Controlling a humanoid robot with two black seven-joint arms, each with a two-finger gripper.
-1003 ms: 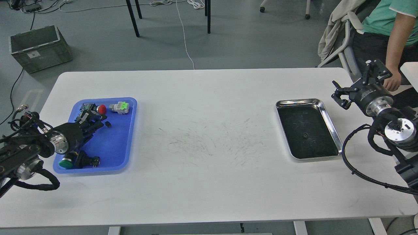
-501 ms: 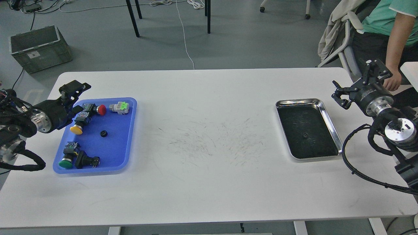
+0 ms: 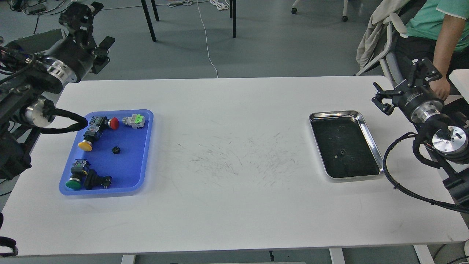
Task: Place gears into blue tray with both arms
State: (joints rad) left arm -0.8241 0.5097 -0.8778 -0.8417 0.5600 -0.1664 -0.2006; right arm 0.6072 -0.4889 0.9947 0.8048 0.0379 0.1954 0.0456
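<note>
Head view, L to R. Left gripper [image 3: 85,22] is raised well above the far-left table corner, past the table [image 3: 234,205] edge, fingers spread apart w/ nothing between them. It's well apart from the blue tray [image 3: 144,154].

Blue tray sits at the left of the table, long axis running near-to-far. Inside: one gear [image 3: 116,149], a small black disc, lying flat on bare blue floor about mid-tray, clear of the rest. Also in there are push-button switches: red-cap switch [image 3: 110,123] and green/grey switch [image 3: 134,120] at the far end, yellow-cap switch [image 3: 88,141] by the left wall, green-cap switch [image 3: 75,179] and a black switch [image 3: 96,180] at the near end.

Table middle is scuffed only.

Steel tray [image 3: 370,135] sits to the right, dark bottom, long axis also near-to-far. One more gear [image 3: 342,152] rests on its floor, roughly centre; beside it a tiny pale speck, too small to ID.

Right gripper [image 3: 406,90] hangs just off the far-right corner of the steel tray, fingers apart, holding nothing.

Key relation: the remaining gear lies to the near side of the right gripper's fingers, down in the steel tray. Right arm is far the nearer one, so I'd judge the pick is its job: descend into the tray, pinch the gear, then carry it across. Gear is tiny and flat, so I expect a fiddly grasp.
</note>
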